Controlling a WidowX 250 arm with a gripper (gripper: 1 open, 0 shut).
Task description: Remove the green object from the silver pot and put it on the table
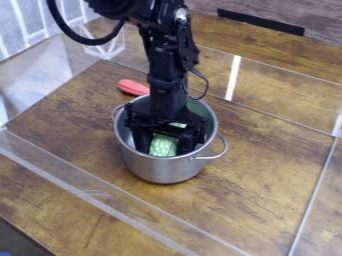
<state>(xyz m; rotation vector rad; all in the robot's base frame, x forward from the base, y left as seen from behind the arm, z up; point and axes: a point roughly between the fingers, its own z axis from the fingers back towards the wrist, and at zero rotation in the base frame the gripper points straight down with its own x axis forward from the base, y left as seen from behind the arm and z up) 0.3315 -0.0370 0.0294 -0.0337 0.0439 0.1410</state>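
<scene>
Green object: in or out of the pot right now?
In. The green object shows below the pot's rim, down inside its walls, with the gripper reaching in over it.

The round shiny steel pot's straight wall (167,167) rings the black claw (164,128), barring sideways passage; open brown wood-grain worktop (261,150) lies right of it in view

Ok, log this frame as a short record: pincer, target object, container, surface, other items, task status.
pincer: reaching down inside the pot; whether it grips is unclear
target object: light green bumpy toy vegetable, partly hidden by the pincer
container: round steel pot with loop side handles, upright
surface: wood-grain tabletop with clear acrylic walls
other items: red item behind the pot, partly hidden
task status: vegetable not yet out of the pot
</scene>
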